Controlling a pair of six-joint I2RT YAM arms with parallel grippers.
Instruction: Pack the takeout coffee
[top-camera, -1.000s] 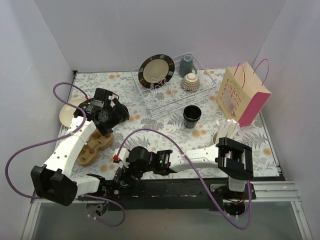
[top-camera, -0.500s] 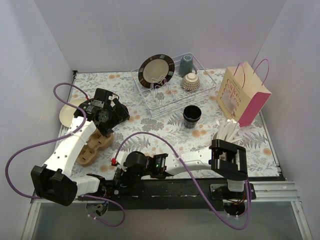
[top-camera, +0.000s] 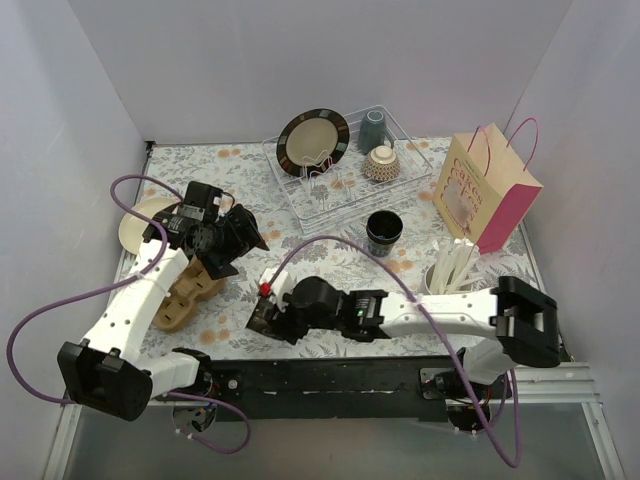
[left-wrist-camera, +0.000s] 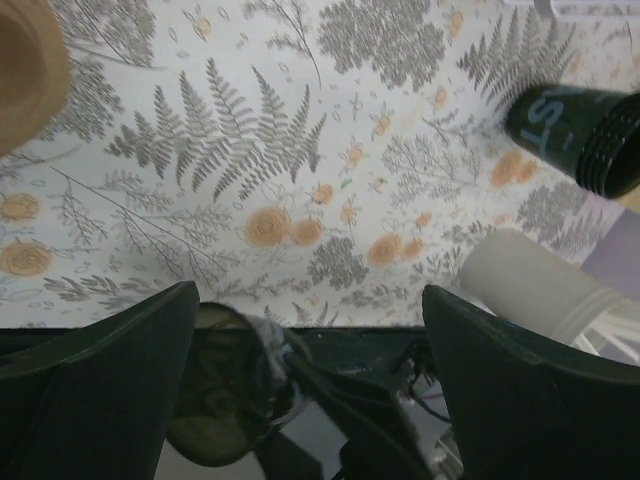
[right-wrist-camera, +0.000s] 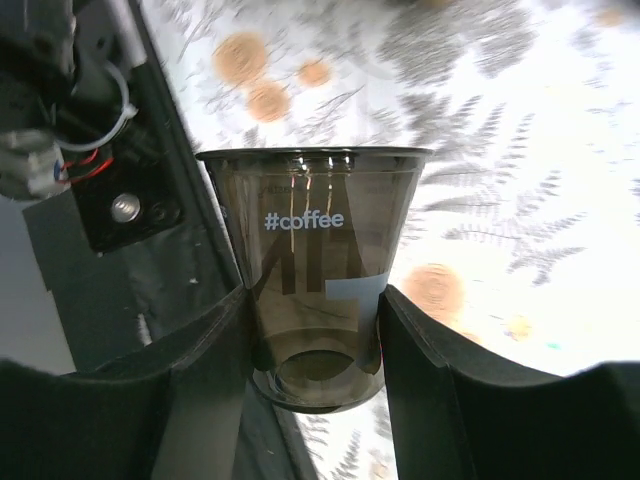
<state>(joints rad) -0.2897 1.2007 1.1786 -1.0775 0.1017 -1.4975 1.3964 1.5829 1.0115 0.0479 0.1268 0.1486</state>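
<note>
The top camera hung above and behind the arms (top-camera: 140, 300), looking down and forward from far off over the whole fern-print tablecloth (top-camera: 330, 265) to the back wall (top-camera: 320, 60). The left wrist camera looked down between its own fingers (left-wrist-camera: 95, 385) from mid height, sharing the black cup (left-wrist-camera: 575, 135) with the top view. The right wrist camera sat close against a #coffee cup (right-wrist-camera: 315, 270), facing the cloth's near edge.

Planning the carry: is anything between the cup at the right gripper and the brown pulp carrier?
Nothing visible lies between the dark #coffee-printed cup, in the right gripper, and the brown moulded-pulp carrier; the white left arm crosses above the carrier's left part.
</note>
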